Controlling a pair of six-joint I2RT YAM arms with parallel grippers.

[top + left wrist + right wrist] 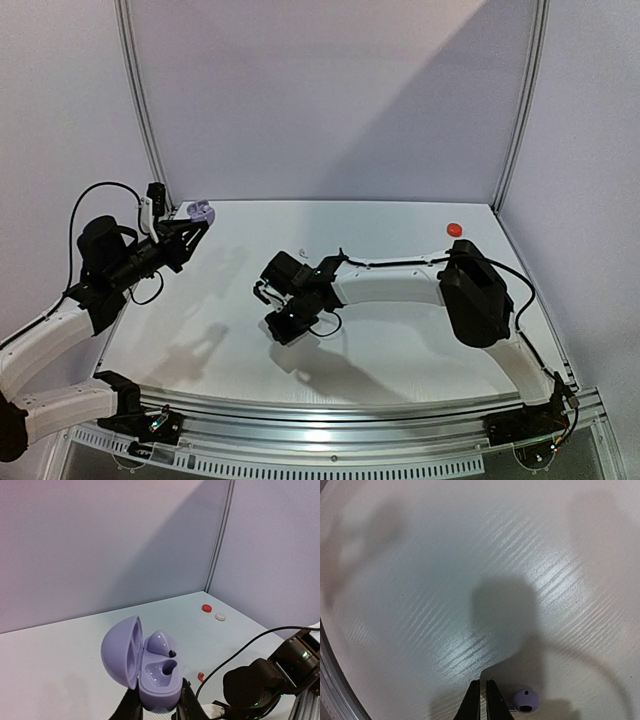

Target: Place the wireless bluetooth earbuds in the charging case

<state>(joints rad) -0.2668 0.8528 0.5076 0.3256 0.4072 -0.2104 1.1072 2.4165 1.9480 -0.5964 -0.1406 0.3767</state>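
top: left end effector (196, 224) clamped on open lilac case (201, 211); right end effector (283, 326) points down at mid worktop (400, 330), well apart from case | left wrist: case between the fingers, seated earbud (161, 644) in one socket, above fingertips | right wrist: right end effector closed, holding nothing; loose earbud (526, 700) on worktop just right of fingertips

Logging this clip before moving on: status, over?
Left jaws shut on open lilac charging case, one earbud seated. Right jaws shut, empty; loose lilac earbud on table beside them. No obstruction seen.
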